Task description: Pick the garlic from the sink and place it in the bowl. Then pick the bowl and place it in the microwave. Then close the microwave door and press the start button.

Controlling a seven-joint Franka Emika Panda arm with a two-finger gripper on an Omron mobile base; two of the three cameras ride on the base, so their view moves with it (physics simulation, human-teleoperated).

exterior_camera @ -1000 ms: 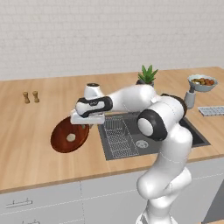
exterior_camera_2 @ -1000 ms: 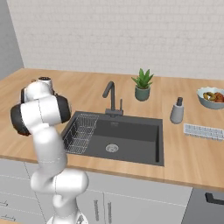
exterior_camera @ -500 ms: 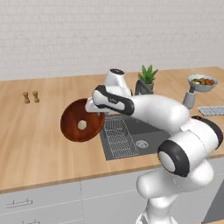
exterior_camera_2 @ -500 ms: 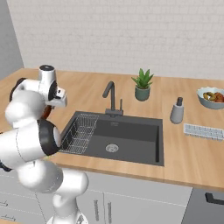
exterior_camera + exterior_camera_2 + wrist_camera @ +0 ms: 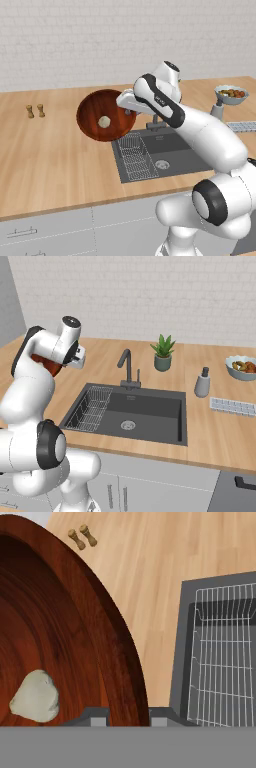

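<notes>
Two small shakers stand far off on the surface; sink lies below. Fingers clamp the tilted bowl's rim, garlic inside.

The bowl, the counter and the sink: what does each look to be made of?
The bowl, held at its rim by the tool: likely wood with a glossy finish, going by the reddish-brown ringed grain and sheen. The counter: light wood planks with a matte look, shown by the long grain lines. The sink: dark grey and matte, perhaps composite or coated metal; the look leaves that open.
</notes>
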